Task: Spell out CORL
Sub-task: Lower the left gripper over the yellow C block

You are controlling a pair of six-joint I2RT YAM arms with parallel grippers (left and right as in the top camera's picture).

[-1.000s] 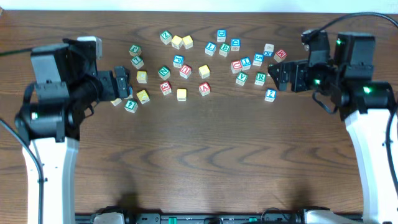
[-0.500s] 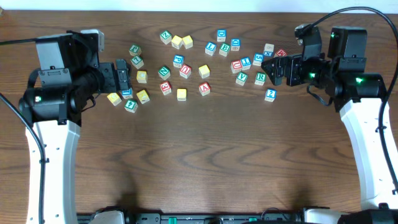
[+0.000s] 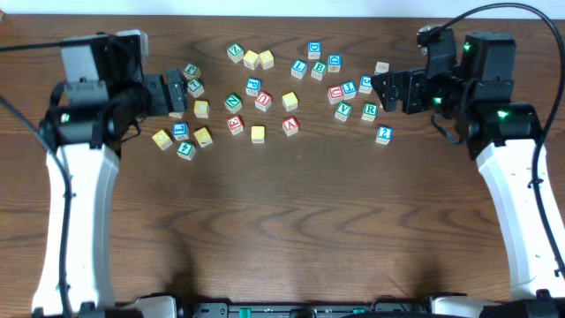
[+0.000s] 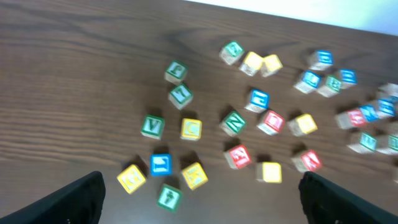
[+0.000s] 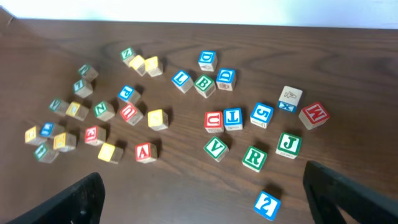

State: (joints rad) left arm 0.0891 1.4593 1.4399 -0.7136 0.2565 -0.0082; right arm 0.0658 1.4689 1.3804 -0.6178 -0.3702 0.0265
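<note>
Overhead: left end effector [image 3: 182,92] and right end effector [image 3: 382,91] spread; V cube [image 3: 342,111] beside R cube [image 3: 369,110].

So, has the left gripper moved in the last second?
Yes. The left gripper has moved toward the far side, closer to the nearest green cube.

Small wooden alphabet cubes [image 3: 257,133] lie scattered across the far half of the dark table [image 3: 282,230], the green R cube [image 3: 369,110] near a green V cube [image 3: 342,111], with the left gripper [image 3: 179,93] and right gripper [image 3: 380,88] at the cluster's opposite ends.
</note>
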